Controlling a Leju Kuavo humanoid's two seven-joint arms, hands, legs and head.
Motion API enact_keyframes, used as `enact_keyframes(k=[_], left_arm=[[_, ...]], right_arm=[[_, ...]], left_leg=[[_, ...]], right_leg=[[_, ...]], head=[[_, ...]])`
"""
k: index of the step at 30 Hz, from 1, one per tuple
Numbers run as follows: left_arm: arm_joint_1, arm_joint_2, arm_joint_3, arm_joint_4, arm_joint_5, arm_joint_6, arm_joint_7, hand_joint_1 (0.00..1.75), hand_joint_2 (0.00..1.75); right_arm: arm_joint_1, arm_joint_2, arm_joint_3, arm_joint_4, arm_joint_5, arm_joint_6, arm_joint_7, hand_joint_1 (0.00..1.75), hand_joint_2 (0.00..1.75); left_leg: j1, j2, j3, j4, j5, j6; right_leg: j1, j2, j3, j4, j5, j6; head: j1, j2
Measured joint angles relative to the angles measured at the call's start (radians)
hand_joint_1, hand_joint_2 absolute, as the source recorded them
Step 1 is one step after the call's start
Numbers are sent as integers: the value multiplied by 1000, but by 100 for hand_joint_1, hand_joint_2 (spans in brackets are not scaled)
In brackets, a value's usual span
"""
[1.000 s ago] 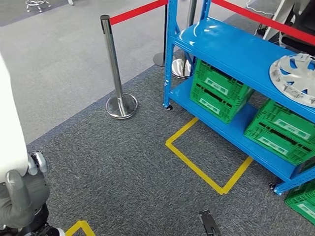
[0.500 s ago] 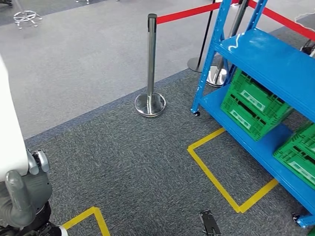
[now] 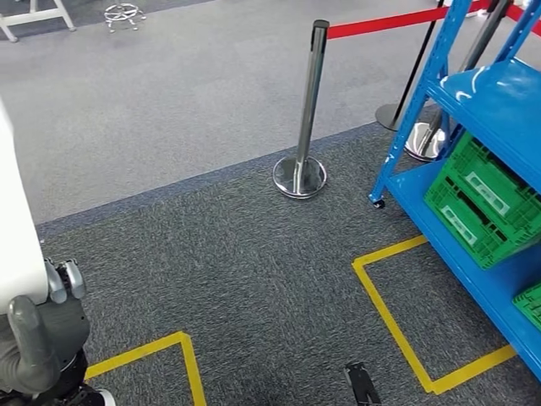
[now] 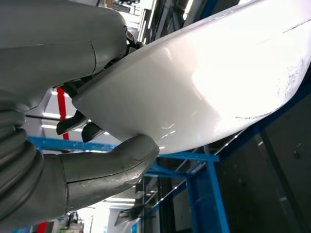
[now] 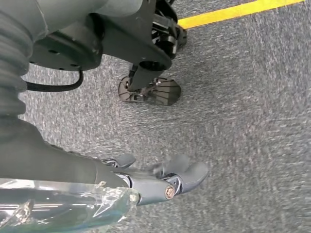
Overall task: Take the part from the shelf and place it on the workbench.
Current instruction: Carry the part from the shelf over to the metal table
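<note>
Currently the left hand grips the part, a large white curved panel: thumb pressed under its edge, dark fingers wrapped over the other side. In the head view the same part sits at the robot's left side, above the left hand. Right hand hangs over the grey carpet, fingers stretched out and apart, holding nothing; the frame is a bit blurred, so finger detail is rough. Blue shelf stands to the right with green crates on its lower level. Chrome stanchion with red belt stands beside the shelf's corner. Yellow tape lines mark the carpet.
</note>
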Motion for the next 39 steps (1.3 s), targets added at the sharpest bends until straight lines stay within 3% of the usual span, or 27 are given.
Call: enact_keyframes(k=[2, 4, 5, 7, 9, 10, 11, 12, 13, 15, 17, 18, 19, 20, 22, 24, 25, 26, 27, 29, 31, 32, 33, 35, 37, 39], left_arm=[[-2, 0, -2, 0, 0, -3, 1, 175, 175], [-4, 0, -2, 0, 1, -6, 1, 175, 175], [-4, 0, -2, 0, 1, -6, 1, 175, 175], [-6, -1, -4, 0, 4, -8, 1, 175, 175], [-8, -1, -6, 1, 8, -10, 1, 175, 175], [-8, -1, -6, 2, 10, -11, 1, 175, 175], [-9, -1, -7, 3, 11, -12, 1, 175, 175], [-9, -1, -7, 3, 12, -13, 1, 175, 175], [-9, -1, -7, 4, 12, -13, 1, 175, 175], [-10, -1, -8, 4, 12, -13, 1, 175, 175], [-11, 0, -11, 4, 12, -14, 1, 175, 175], [-12, 0, -12, 4, 12, -14, 1, 175, 175], [-12, 0, -13, 4, 13, -14, 1, 175, 175], [-12, 0, -13, 4, 14, -14, 1, 175, 175], [-14, 2, -13, 4, 15, -14, 0, 175, 175], [-16, 3, -14, 4, 15, -14, -3, 175, 175], [-17, 3, -14, 4, 15, -14, -5, 175, 175], [-17, 3, -14, 5, 15, -15, -6, 175, 175], [-17, 3, -14, 5, 16, -14, -7, 175, 175], [-17, 3, -14, 5, 16, -14, -7, 175, 175], [-19, 3, -15, 5, 16, -14, -8, 175, 175], [-20, 3, -16, 5, 15, -14, -9, 175, 175], [-21, 2, -17, 5, 14, -14, -10, 175, 175], [-21, 2, -17, 5, 12, -14, -11, 175, 175], [-22, 2, -18, 5, 12, -14, -11, 175, 175], [-24, 2, -20, 5, 12, -13, -11, 175, 175]], right_arm=[[0, 0, 0, 0, 0, 0, -1, 0, 175], [0, 0, -1, 0, 1, 1, -1, 0, 175], [-1, 0, -1, 0, 2, 1, -1, 0, 175], [-1, 0, -1, 0, 3, 1, -1, 0, 175], [2, 0, -1, 0, 4, 1, -2, 0, 175], [4, 0, -1, 0, 6, 0, -1, 0, 175], [5, 0, -1, 0, 7, 0, -1, 0, 175], [6, -1, -2, 0, 8, 0, -1, 0, 175], [6, -1, -2, 0, 8, 0, -1, 0, 175], [5, -1, -2, -1, 9, 0, -1, 0, 175], [5, -1, -2, -1, 9, 0, -1, 0, 175], [5, -1, -2, -1, 9, 0, -1, 0, 175], [4, -1, -2, -1, 10, 0, -1, 0, 175], [4, -1, -2, -1, 10, 0, -1, 0, 175], [3, -2, -3, -2, 10, -1, -2, 0, 175], [5, -3, -4, -3, 10, -1, -2, 0, 175], [6, -3, -4, -3, 10, -1, -2, 0, 175], [7, -3, -5, -3, 11, -1, -2, 0, 175], [7, -4, -5, -3, 11, -1, -2, 0, 175], [4, -4, -5, -3, 11, 0, -2, 0, 175], [3, -4, -5, -3, 11, 1, -1, 0, 175], [3, -4, -5, -3, 11, 1, -1, 0, 175], [4, -4, -5, -3, 11, 1, -1, 0, 175], [2, -4, -5, -3, 11, 3, 0, 0, 175], [1, -4, -5, -3, 11, 4, 0, 0, 175], [3, -4, -6, -3, 11, 4, 1, 0, 175]], left_leg=[[-7, 34, 41, -79, 16, 11], [-9, 16, 38, -86, 18, 23], [-8, 4, 36, -87, 21, 29], [-2, -20, 34, -90, 27, 40], [0, -45, 31, -90, 30, 46], [1, -59, 30, -90, 31, 47], [1, -73, 30, -90, 32, 47], [1, -88, 30, -90, 33, 46], [3, -104, 30, -89, 34, 44], [5, -132, 28, -86, 36, 37], [6, -156, 19, -83, 41, 25], [7, -167, 13, -84, 46, 17], [10, -179, 9, -86, 51, 10], [12, -179, 5, -86, 51, 4], [9, -136, -19, -42, 19, -2], [4, -77, -77, 84, -51, -5], [4, -65, -108, 154, -81, -7], [4, -60, -126, 200, -95, -7], [4, -58, -127, 209, -90, -6], [3, -41, -68, 115, -35, -1], [-5, 6, 11, -22, 10, 8], [-9, 24, 32, -63, 19, 13], [-12, 29, 39, -80, 19, 18], [-12, 5, 34, -85, 22, 30], [-6, -18, 33, -89, 27, 42], [-2, -40, 33, -90, 30, 49]], right_leg=[[6, -20, 1, 3, -3, 8], [7, -42, 4, 1, -4, 16], [6, -37, 4, 5, -10, 22], [1, 12, -19, 63, -51, 32], [-2, 66, -79, 200, -119, 38], [-3, 75, -110, 265, -142, 38], [-3, 79, -128, 299, -147, 39], [-4, 81, -128, 293, -132, 38], [-6, 86, -108, 245, -97, 38], [-16, 135, -42, 97, -29, 42], [-24, 180, -6, 17, -6, 43], [-22, 183, -4, 13, -9, 40], [-20, 171, -5, 13, -6, 33], [-19, 159, -5, 11, -2, 26], [-18, 130, -5, 4, 5, 12], [-13, 98, -7, 1, 7, 3], [-11, 81, -8, 1, 7, 2], [-9, 64, -9, 1, 7, 1], [-8, 48, -10, 1, 7, 1], [-7, 22, -8, 1, 6, 2], [-2, 0, -6, 4, 3, 7], [1, -10, -5, 5, 1, 11], [4, -21, -5, 6, -1, 15], [3, -37, -3, 5, -5, 24], [-1, -2, -15, 41, -32, 35], [-5, 55, -66, 157, -94, 42]], head=[[1, 0], [4, 0], [4, 0], [7, 0], [10, 0], [12, 0], [12, 0], [12, 0], [12, 0], [13, 0], [13, 0], [13, 0], [12, 0], [12, 0], [5, 0], [-3, 0], [-4, 0], [-4, 0], [-4, 0], [-4, 0], [-6, 0], [-5, 0], [-5, 0], [-3, 0], [-1, 0], [3, 0]])
